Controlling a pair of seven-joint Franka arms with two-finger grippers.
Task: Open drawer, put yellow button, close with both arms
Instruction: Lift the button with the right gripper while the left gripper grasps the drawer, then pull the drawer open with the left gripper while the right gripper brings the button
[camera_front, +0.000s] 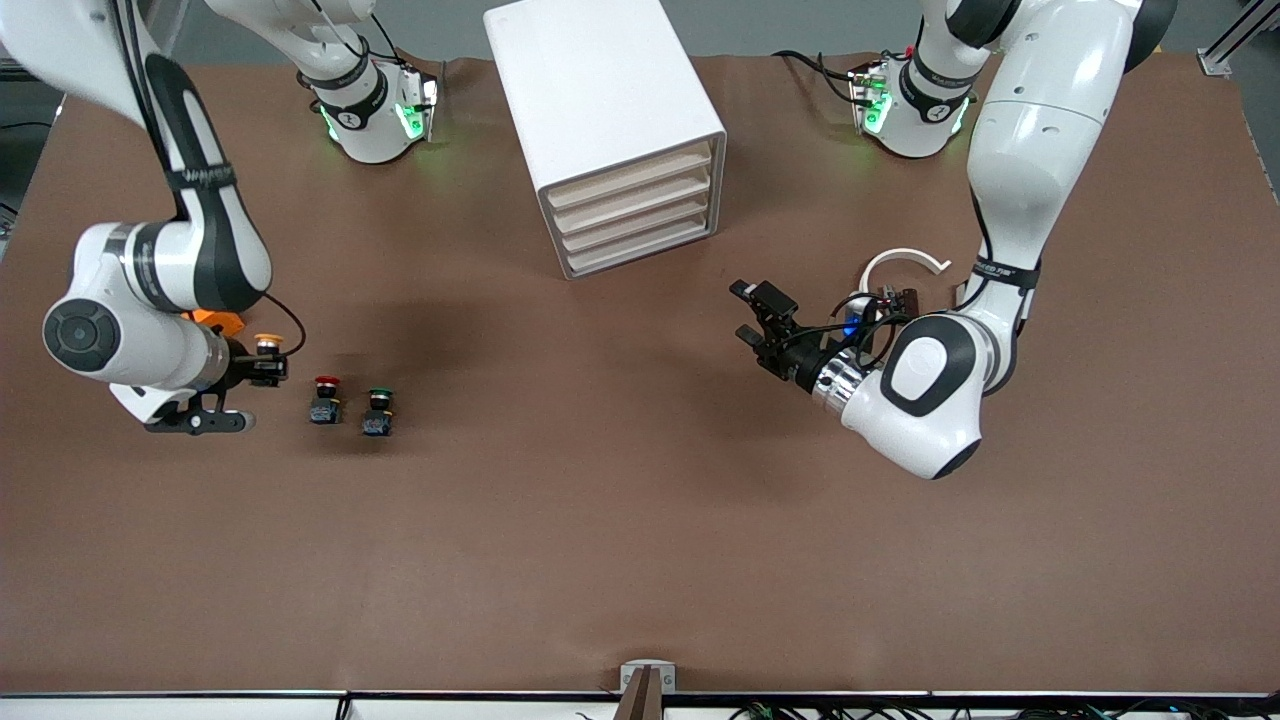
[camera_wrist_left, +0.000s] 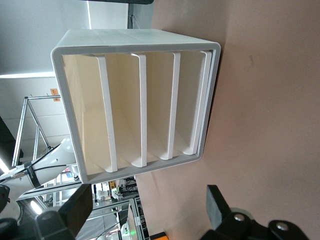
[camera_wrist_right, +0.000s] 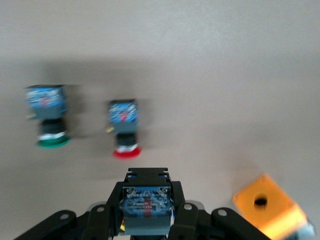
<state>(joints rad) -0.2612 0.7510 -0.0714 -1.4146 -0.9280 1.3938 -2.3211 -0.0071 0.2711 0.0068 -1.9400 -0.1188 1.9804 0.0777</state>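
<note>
Red-capped button (camera_front: 378, 410) sits nearest; right tool (camera_front: 268, 366) clamps the yellow button (camera_front: 267, 343), left tool (camera_front: 762, 327) gapes wide; the drawer (camera_front: 628, 181) remains shut, risking a blocked drop.

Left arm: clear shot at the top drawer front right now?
Probably yes. The left gripper hangs open over bare table, facing the cabinet, and nothing stands between it and the top drawer, which is shut. Its wrist view shows the drawer fronts unobstructed.
</note>
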